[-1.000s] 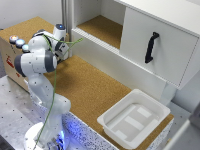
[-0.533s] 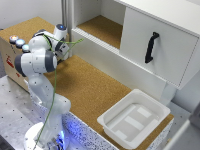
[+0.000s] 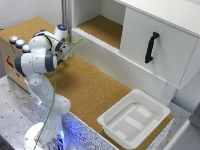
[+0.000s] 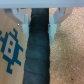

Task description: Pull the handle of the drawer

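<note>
The cabinet point(image 3: 170, 55) is a white flat-fronted unit at the exterior view's upper right, with a black bar handle point(image 3: 151, 47) standing upright on its front. My gripper point(image 3: 64, 51) hangs far from it, over at the exterior view's left beside a cardboard box. In the wrist view the gripper point(image 4: 37, 22) is closed on a dark object. Its pale fingers point(image 4: 22, 21) stand apart with the dark ribbed object between them. This dark object in the wrist view is the drawer's handle.
A cardboard box point(image 3: 10, 57) with blue print point(image 4: 10, 45) sits at the left. Cork board point(image 3: 95, 85) covers the table. A shallow white tray point(image 3: 111, 121) lies at the front right. An open white compartment point(image 3: 100, 27) adjoins the cabinet.
</note>
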`<state>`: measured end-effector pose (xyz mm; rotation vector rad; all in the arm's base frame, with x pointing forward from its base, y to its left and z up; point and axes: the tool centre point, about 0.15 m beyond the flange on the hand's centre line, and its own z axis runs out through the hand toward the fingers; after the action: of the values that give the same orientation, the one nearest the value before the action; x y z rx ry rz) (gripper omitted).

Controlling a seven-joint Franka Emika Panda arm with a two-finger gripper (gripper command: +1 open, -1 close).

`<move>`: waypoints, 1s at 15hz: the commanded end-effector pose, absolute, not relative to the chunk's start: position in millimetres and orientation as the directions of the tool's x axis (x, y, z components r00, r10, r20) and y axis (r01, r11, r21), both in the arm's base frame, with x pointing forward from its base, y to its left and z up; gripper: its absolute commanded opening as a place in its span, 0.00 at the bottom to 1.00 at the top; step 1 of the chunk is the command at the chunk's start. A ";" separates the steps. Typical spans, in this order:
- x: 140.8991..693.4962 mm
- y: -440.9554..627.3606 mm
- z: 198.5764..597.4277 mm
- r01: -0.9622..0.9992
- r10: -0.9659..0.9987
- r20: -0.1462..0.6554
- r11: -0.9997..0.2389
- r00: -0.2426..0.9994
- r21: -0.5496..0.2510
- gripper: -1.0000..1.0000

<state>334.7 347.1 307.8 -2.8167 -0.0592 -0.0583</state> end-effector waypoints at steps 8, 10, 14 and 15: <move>338.2 257.7 255.9 0.019 0.023 -0.005 -0.899 1.000 -0.437 0.00; 339.5 248.5 252.1 0.010 0.016 -0.010 -0.901 1.000 -0.433 0.00; 339.6 228.0 248.7 -0.015 -0.010 -0.014 -0.901 1.000 -0.433 0.00; 339.4 221.6 248.0 -0.024 -0.019 -0.015 -0.902 1.000 -0.431 0.00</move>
<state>335.4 262.9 308.7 -2.8102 0.0050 0.0070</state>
